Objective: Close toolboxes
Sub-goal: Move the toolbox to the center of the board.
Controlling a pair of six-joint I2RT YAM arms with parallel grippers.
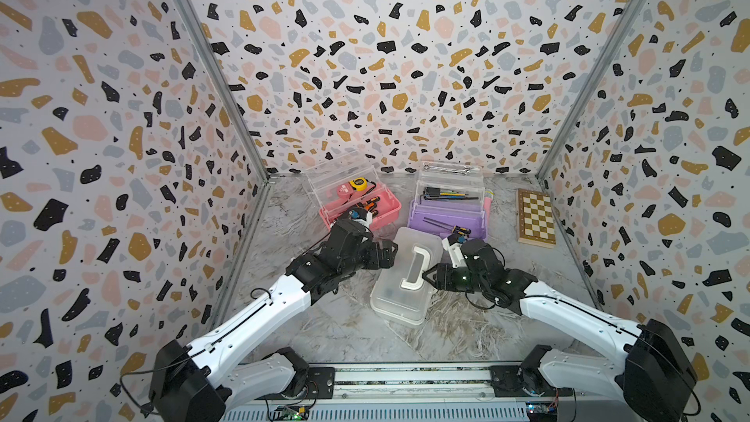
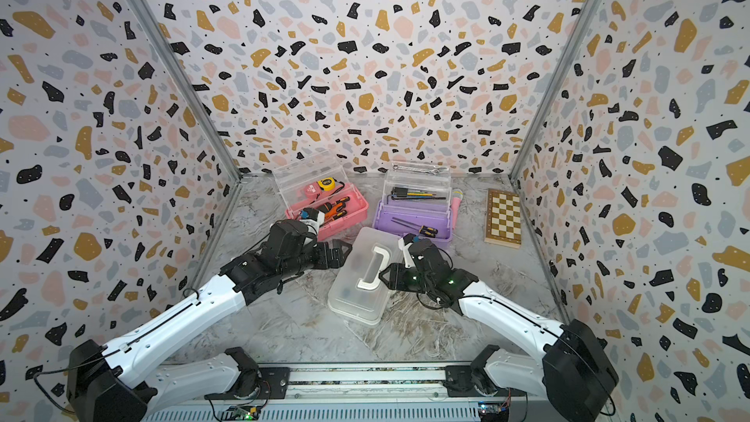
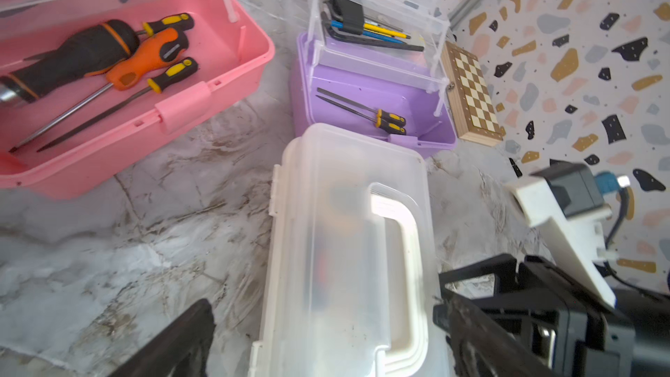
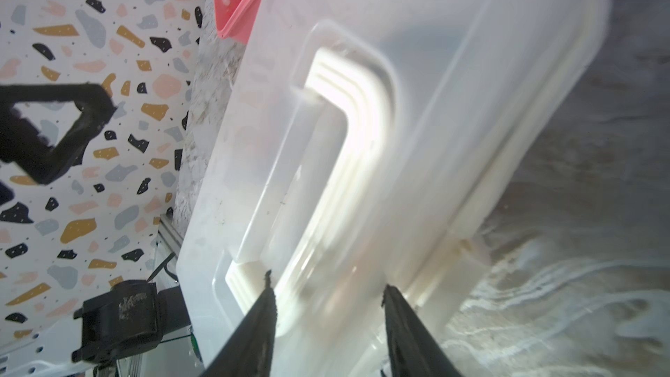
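Nearest, the white toolbox (image 1: 391, 294) lies shut on the surface (image 1: 324, 326), with the left pincer (image 3: 321, 308) wide beside it and the right pincer (image 4: 328, 288) half-open, empty, over it. Behind, the pink toolbox (image 1: 365, 215) and purple toolbox (image 1: 446, 227) stand open. They are likely light, stiff and slippery, so push each clear lid (image 1: 330, 174) at its upper edge.

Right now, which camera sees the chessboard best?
Both top views: the whole chessboard lies flat and unblocked. The left wrist view shows it slanted, just past the purple box. The right wrist view misses it.

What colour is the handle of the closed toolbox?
White: the flat plastic handle shows best in the left wrist view.
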